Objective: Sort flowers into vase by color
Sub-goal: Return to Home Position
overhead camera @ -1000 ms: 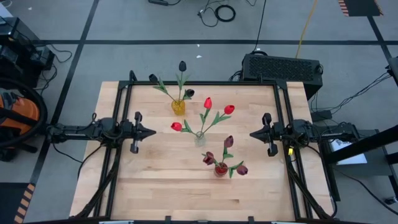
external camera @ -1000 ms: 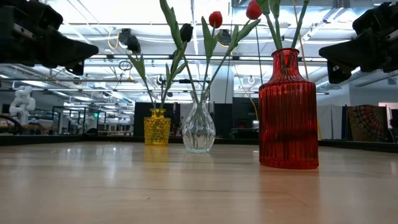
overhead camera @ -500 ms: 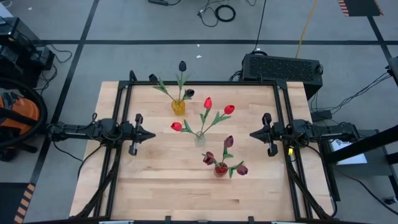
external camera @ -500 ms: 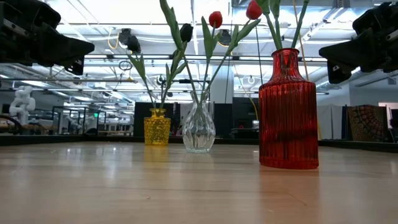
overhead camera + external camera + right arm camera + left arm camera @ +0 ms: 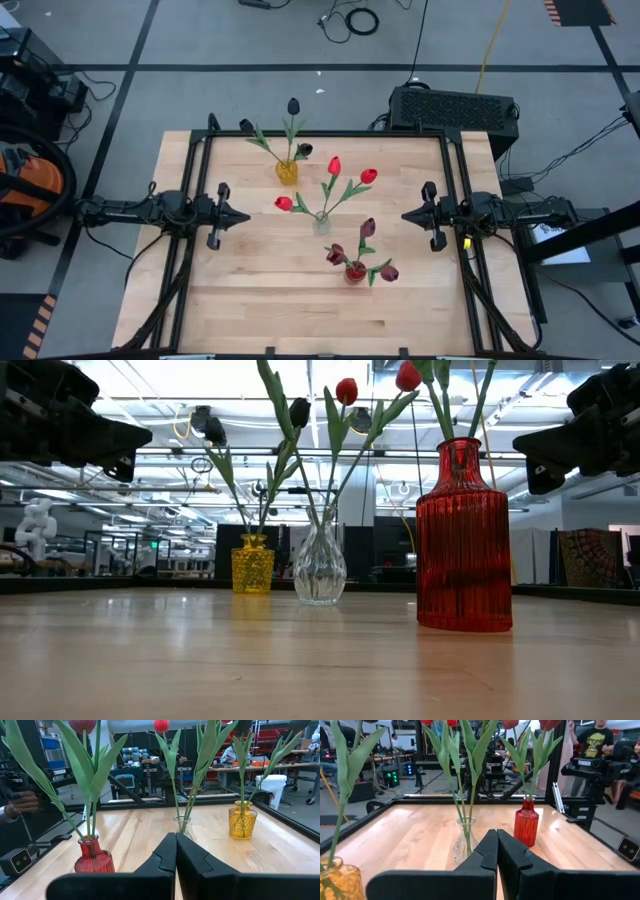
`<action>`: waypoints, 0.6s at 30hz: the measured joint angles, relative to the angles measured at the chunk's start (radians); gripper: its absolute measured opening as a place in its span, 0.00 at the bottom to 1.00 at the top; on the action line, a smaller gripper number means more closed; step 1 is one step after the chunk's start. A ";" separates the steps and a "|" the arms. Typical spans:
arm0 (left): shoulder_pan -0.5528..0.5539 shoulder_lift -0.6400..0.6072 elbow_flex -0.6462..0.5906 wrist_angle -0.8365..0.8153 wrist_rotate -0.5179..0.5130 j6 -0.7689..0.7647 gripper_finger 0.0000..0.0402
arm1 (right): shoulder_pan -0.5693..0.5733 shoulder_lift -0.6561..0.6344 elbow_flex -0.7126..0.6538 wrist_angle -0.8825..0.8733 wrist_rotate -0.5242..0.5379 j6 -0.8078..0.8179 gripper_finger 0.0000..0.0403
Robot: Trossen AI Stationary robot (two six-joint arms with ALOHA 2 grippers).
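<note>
The left hand [image 5: 243, 213] hangs over the left side of the worktop [image 5: 250, 310]. Its 2 fingers are pressed together with nothing between them, tips aimed at the middle. The right hand [image 5: 407, 215] mirrors it over the right side, likewise closed on nothing, tips aimed back at the left one. The 2 hands face each other along 1 line, well apart, and the 3 vases stand in the gap between them.

Going outward from the left hand, the yellow vase [image 5: 287, 172] stands toward the far edge and carries the 3 near-black tulips [image 5: 293, 105]. The clear vase [image 5: 321, 223] stands almost on the line joining the hands, about midway, with the 3 bright red tulips [image 5: 334, 165]. 1 of those heads leans out toward the left hand, near it yet apart. The red vase [image 5: 355, 272] stands toward the near edge, closer to the right hand, with the 3 maroon tulips [image 5: 368, 227].

Each colour has its own vase and I see no stem lying loose, so the sorting looks finished and both hands are already back at rest. What matters for any further move is the axis. The stems stand upright and fan outward. In the low view, their leaves and heads reach the height at which both hands hang. Each hand's safe way lies straight back along its own pointing line, away from the middle. A sideways sweep could brush the splayed leaves, the left hand being the closer to a flower head.
</note>
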 joint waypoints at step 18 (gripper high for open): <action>0.000 0.000 0.000 0.002 0.000 -0.008 0.01 | 0.000 0.000 0.000 0.000 0.000 0.000 0.00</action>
